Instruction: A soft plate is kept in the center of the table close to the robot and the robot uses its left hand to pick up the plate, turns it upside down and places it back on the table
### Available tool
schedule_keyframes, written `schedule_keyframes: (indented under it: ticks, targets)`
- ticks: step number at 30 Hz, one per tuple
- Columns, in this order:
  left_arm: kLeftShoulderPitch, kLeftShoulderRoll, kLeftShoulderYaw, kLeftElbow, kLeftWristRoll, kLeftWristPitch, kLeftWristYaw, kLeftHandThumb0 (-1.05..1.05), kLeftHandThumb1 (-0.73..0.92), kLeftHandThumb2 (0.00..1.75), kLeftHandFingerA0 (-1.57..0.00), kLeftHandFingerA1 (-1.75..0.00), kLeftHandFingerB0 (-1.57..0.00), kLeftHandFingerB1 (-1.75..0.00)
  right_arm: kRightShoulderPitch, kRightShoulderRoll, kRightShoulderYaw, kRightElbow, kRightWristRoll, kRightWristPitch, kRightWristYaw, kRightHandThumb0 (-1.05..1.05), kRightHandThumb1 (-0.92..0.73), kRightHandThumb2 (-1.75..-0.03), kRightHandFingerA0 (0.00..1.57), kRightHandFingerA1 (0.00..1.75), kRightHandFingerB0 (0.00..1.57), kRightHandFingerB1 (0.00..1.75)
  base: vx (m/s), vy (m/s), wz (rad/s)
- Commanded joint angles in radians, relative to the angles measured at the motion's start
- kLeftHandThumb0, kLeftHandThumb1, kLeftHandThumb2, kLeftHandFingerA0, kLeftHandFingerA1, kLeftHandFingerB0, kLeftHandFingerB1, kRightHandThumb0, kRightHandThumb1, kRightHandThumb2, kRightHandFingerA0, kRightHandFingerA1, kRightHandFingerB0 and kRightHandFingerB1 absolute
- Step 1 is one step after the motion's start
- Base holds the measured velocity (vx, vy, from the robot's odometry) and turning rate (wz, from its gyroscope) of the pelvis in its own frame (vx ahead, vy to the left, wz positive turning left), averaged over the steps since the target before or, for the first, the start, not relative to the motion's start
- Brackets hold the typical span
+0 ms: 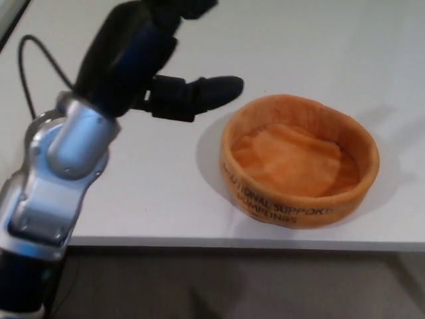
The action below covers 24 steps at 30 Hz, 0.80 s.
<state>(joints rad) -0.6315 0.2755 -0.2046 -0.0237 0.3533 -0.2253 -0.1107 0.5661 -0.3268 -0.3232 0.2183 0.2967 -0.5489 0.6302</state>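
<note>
The soft orange plate (pixel 299 161) is a round plush dish with a raised rim and dark lettering on its front wall. It sits right side up on the white table (pixel 166 179), near the front edge and right of centre. My left hand (pixel 169 66) hovers above the table just left of the plate's rim, apart from it. Its fingers (pixel 212 90) are spread and hold nothing, one of them pointing towards the rim. My silver left forearm (pixel 63 173) fills the lower left. No right hand shows.
The table's front edge (pixel 219 244) runs just below the plate, with dark floor beyond it. A black cable (pixel 30 56) loops beside my left arm at the upper left.
</note>
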Motion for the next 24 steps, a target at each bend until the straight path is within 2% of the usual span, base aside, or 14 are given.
schedule_keyframes:
  ticks: [1, 5, 6, 7, 8, 10, 11, 12, 15, 16, 20, 21, 22, 24]
  targets:
    - [-0.074, 0.037, -0.089, 0.107, 0.185, 0.046, -0.012, -1.03, 0.85, 0.67, -0.22, -0.37, -0.23, -0.28, 0.001, -0.024, -0.011, -0.018, 0.001, 0.022, -0.008, -0.75, -0.71, -1.11, 0.10, 0.46, 0.00, 0.28, 0.00, 0.000, 0.00]
    - [-0.109, 0.040, -0.129, 0.184, 0.215, 0.029, 0.002, -1.04, 0.83, 0.67, -0.24, -0.38, -0.23, -0.28, -0.014, -0.029, -0.012, -0.011, 0.004, 0.021, -0.003, -0.78, -0.73, -1.12, 0.12, 0.47, 0.00, 0.25, 0.00, 0.000, 0.00]
    - [-0.121, 0.041, -0.150, 0.218, 0.237, 0.026, 0.008, -0.98, 0.62, 1.08, -0.21, -0.48, -0.15, -0.38, -0.011, -0.031, -0.013, -0.023, 0.005, 0.033, -0.006, -0.74, -0.71, -1.10, 0.10, 0.46, 0.00, 0.28, 0.00, 0.000, 0.00]
    - [-0.123, 0.042, -0.158, 0.228, 0.245, 0.022, 0.012, -0.98, 0.62, 1.08, -0.21, -0.48, -0.15, -0.38, -0.006, -0.032, -0.013, -0.032, 0.005, 0.040, -0.008, -0.74, -0.71, -1.10, 0.10, 0.46, 0.00, 0.28, 0.00, 0.000, 0.00]
    - [-0.129, 0.043, -0.169, 0.244, 0.255, 0.017, 0.020, -1.03, 0.82, 0.66, -0.27, -0.37, -0.26, -0.29, -0.003, -0.033, -0.014, -0.040, 0.002, 0.044, -0.011, -0.79, -0.74, -1.12, 0.12, 0.47, 0.00, 0.25, 0.00, 0.000, 0.00]
    - [-0.136, 0.042, -0.187, 0.269, 0.273, 0.014, 0.027, -1.02, 0.81, 0.66, -0.27, -0.37, -0.27, -0.29, 0.000, -0.035, -0.015, -0.049, 0.003, 0.047, -0.011, -0.78, -0.74, -1.12, 0.12, 0.47, 0.00, 0.25, 0.00, 0.000, 0.00]
    - [-0.148, 0.041, -0.208, 0.304, 0.289, 0.001, 0.030, -0.96, 0.60, 1.05, -0.23, -0.47, -0.16, -0.39, -0.002, -0.038, -0.017, -0.051, 0.006, 0.050, -0.009, -0.81, -0.76, -1.12, 0.12, 0.47, 0.00, 0.23, 0.00, 0.000, 0.00]
    - [-0.154, 0.042, -0.218, 0.320, 0.295, -0.005, 0.034, -0.96, 0.60, 1.05, -0.23, -0.47, -0.16, -0.39, -0.003, -0.039, -0.018, -0.053, 0.007, 0.052, -0.009, -0.81, -0.76, -1.12, 0.12, 0.47, 0.00, 0.23, 0.00, 0.000, 0.00]
    - [-0.160, 0.046, -0.249, 0.346, 0.326, -0.004, 0.034, -1.02, 0.81, 0.66, -0.27, -0.38, -0.26, -0.28, 0.001, -0.039, -0.018, -0.062, 0.010, 0.062, -0.009, -0.79, -0.75, -1.12, 0.12, 0.47, 0.00, 0.25, 0.00, 0.000, 0.00]
    - [-0.157, 0.043, -0.265, 0.357, 0.340, 0.002, 0.034, -1.03, 0.80, 0.65, -0.28, -0.38, -0.26, -0.28, -0.001, -0.040, -0.018, -0.062, 0.009, 0.061, -0.007, -0.79, -0.92, -0.71, 0.15, 0.32, 0.06, 0.21, 0.00, 0.000, 0.00]
    - [-0.152, 0.035, -0.310, 0.373, 0.376, 0.018, 0.015, -1.04, 0.77, 0.64, -0.28, -0.37, -0.25, -0.28, -0.010, -0.041, -0.016, -0.058, -0.004, 0.056, -0.012, -0.84, -0.92, -0.74, 0.16, 0.34, 0.11, 0.19, 0.00, 0.000, 0.00]
    - [-0.157, 0.032, -0.323, 0.380, 0.387, 0.023, 0.009, -1.01, 0.58, 1.04, -0.21, -0.46, -0.13, -0.35, -0.011, -0.043, -0.017, -0.059, 0.002, 0.063, -0.010, -0.81, -0.92, -0.74, 0.17, 0.35, 0.07, 0.19, 0.00, 0.000, 0.00]
    - [-0.159, 0.030, -0.335, 0.387, 0.395, 0.022, 0.007, -1.02, 0.57, 1.04, -0.24, -0.46, -0.17, -0.37, -0.012, -0.042, -0.018, -0.058, 0.003, 0.062, -0.011, -0.81, -0.76, -1.08, 0.11, 0.46, 0.05, 0.27, 0.00, 0.000, 0.00]
    - [-0.165, 0.026, -0.362, 0.403, 0.417, 0.014, 0.008, -1.03, 0.58, 1.03, -0.24, -0.46, -0.20, -0.38, -0.016, -0.042, -0.020, -0.056, 0.004, 0.063, -0.011, -0.81, -0.76, -1.08, 0.11, 0.46, 0.05, 0.26, 0.00, 0.000, 0.00]
